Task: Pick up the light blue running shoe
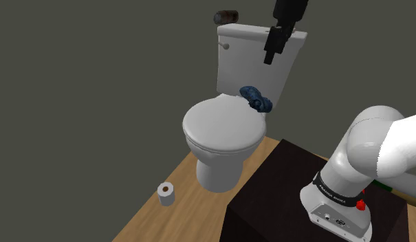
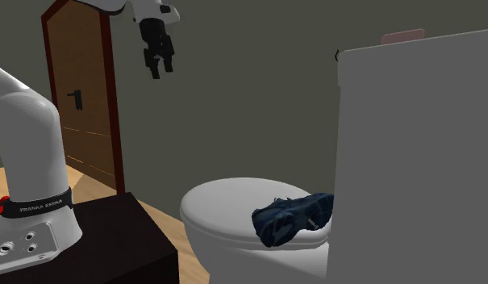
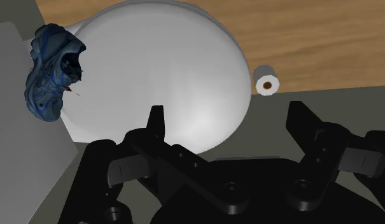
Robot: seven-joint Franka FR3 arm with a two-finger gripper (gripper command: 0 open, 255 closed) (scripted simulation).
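1. The approach step is in hand: the gripper is seen high up, fingers apart, nothing clasped.
2. The dark blue shoe is spotted well below the gripper, on the toilet lid, against the tank.
3. A descent and alignment over the shoe are called for next.
4. The dark object on the tank cannot be made out.

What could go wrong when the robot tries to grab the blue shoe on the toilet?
The blue shoe lies at the back of the rounded toilet lid; a nudge might slide it off.
The tank rises right behind it, so the open gripper, high above, could bump it coming down.
The shoe is off to the gripper's side, so a straight drop would miss.
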